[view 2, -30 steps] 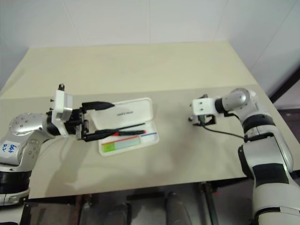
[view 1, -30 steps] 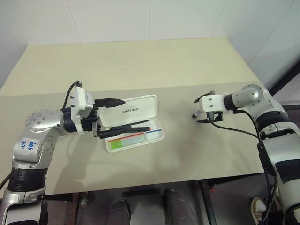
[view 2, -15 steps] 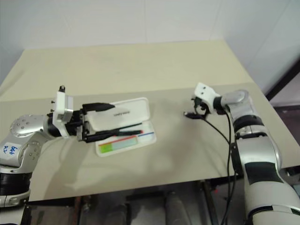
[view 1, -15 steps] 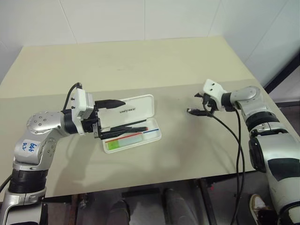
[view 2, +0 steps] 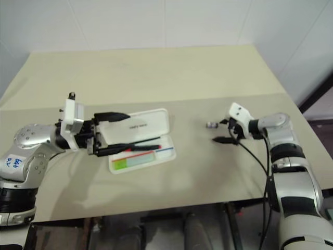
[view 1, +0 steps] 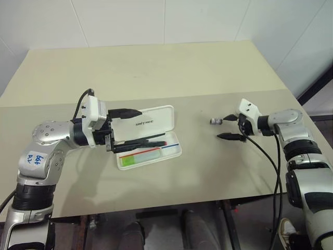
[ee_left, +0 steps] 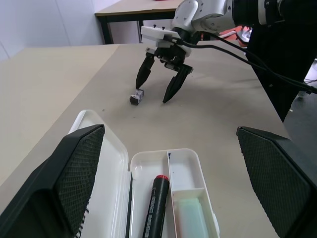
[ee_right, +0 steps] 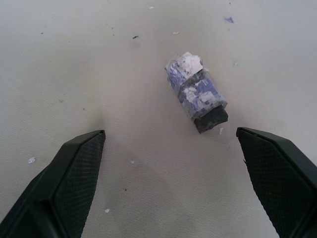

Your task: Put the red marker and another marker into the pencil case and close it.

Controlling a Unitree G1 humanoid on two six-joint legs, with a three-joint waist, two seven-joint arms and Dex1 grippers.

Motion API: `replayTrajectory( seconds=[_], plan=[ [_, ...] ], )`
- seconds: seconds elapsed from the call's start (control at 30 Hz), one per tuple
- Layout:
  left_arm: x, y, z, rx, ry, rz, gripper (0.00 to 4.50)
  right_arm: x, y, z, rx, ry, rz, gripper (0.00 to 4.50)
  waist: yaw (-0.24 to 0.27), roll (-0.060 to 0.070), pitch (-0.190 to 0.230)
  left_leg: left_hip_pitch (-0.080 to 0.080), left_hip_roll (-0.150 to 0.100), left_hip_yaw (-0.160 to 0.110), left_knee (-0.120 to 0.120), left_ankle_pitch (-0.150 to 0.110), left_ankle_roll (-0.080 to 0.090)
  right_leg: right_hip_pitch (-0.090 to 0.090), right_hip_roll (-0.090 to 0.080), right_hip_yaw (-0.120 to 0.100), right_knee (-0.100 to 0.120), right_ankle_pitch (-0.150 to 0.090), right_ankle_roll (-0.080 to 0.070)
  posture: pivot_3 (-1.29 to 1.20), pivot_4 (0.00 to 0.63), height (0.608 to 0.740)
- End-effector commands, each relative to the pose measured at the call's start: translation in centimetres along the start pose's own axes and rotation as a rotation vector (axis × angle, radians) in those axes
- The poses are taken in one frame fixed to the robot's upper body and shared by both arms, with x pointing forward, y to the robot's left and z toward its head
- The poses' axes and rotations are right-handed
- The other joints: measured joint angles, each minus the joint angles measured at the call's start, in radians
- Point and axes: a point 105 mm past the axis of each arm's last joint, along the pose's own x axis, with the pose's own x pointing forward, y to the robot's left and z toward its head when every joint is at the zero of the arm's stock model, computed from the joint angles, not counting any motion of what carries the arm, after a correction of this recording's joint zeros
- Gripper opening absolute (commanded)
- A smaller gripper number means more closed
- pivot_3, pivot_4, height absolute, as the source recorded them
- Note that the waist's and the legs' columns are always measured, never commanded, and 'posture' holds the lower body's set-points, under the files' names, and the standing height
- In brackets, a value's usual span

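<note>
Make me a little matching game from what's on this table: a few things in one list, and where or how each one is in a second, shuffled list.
Things:
1. red marker
2. pencil case
3. small dark block
4. right tool

States:
A. lying loose on the table
B. lid up
C. open, holding nothing
D. lying inside the case

Pairs: 1-D, 2-B, 3-A, 4-C

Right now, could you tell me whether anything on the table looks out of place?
Yes: a small scuffed, paper-wrapped dark block lies loose on the table, apart from the pencil case, just ahead of the open right gripper.
</note>
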Motion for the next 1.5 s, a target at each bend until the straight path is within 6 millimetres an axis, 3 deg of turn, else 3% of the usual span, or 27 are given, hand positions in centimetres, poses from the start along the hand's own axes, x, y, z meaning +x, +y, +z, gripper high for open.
replayTrajectory(
  seconds=[0.03, 0.33, 0.5, 0.6, 0.93, 1.17, 1.33, 1.5],
  plan=[
    [0.0, 0.2, 0.6, 0.033, -0.012, -0.001, 4.49, -0.4, -0.7, 1.0, -0.011, -0.044, -0.045, 4.5, 0.001, 0.0, 0.0, 0.0, 0.0, 0.0, 0.0, 0.0, 0.0, 0.0, 0.0, 0.0, 0.0, 0.0, 0.0, 0.0, 0.15, 0.74],
    [0.2, 0.2, 0.5, 0.03, -0.018, -0.003, 4.49, 1.0, -1.5, 2.0, 0.04, -0.12, -0.14, 4.5, 0.004, 0.0, 0.0, -0.001, 0.0, 0.0, 0.0, 0.0, 0.0, 0.0, 0.0, 0.0, 0.0, 0.0, 0.0, 0.0, 0.15, 0.74],
    [0.3, 0.1, 0.6, 0.034, -0.024, -0.009, 4.49, 1.8, -1.1, 1.2, 0.054, -0.092, -0.134, 4.5, 0.001, 0.0, 0.0, 0.0, 0.0, 0.0, 0.0, 0.0, 0.0, 0.0, 0.0, 0.0, 0.0, 0.0, 0.0, 0.0, 0.15, 0.74],
    [0.4, 0.1, 0.6, 0.036, -0.029, -0.014, 4.5, 1.9, -1.2, 0.5, 0.077, -0.077, -0.158, 3.84, 0.001, 0.0, 0.0, 0.0, 0.0, 0.0, 0.001, 0.0, 0.0, 0.0, 0.0, 0.0, 0.001, 0.0, 0.0, 0.0, 0.15, 0.74],
    [-0.2, 0.1, 0.9, 0.048, -0.006, -0.023, 4.5, 2.0, 0.4, -0.9, 0.14, -0.06, -0.046, 0.44, 0.003, 0.0, 0.0, 0.001, 0.0, 0.0, 0.003, 0.001, 0.0, 0.002, 0.0, 0.0, 0.001, 0.003, 0.0, 0.0, 0.15, 0.74],
    [-0.8, 0.1, 0.7, 0.044, 0.018, -0.024, 4.5, 2.0, 0.3, 0.6, 0.113, -0.108, -0.029, 0.36, 0.003, 0.0, 0.0, 0.0, 0.0, 0.0, 0.0, 0.001, 0.0, 0.002, 0.0, 0.0, -0.001, 0.002, 0.001, 0.0, 0.15, 0.74],
    [-1.7, -0.1, 0.5, 0.038, 0.045, -0.018, 4.5, 1.5, 0.4, 3.5, 0.056, -0.198, 0.02, 0.36, 0.002, 0.001, 0.0, 0.0, 0.0, 0.0, -0.001, 0.001, 0.0, 0.001, 0.0, 0.0, -0.002, 0.002, 0.001, 0.0, 0.15, 0.74],
    [-3.4, -0.6, 0.2, 0.022, 0.095, 0.008, 4.5, 0.6, 3.3, 8.0, -0.001, -0.312, 0.136, 0.36, 0.005, 0.001, 0.001, -0.001, 0.0, 0.0, -0.001, 0.001, 0.0, -0.001, 0.0, 0.0, -0.001, 0.001, 0.001, 0.0, 0.15, 0.74]
  ],
)
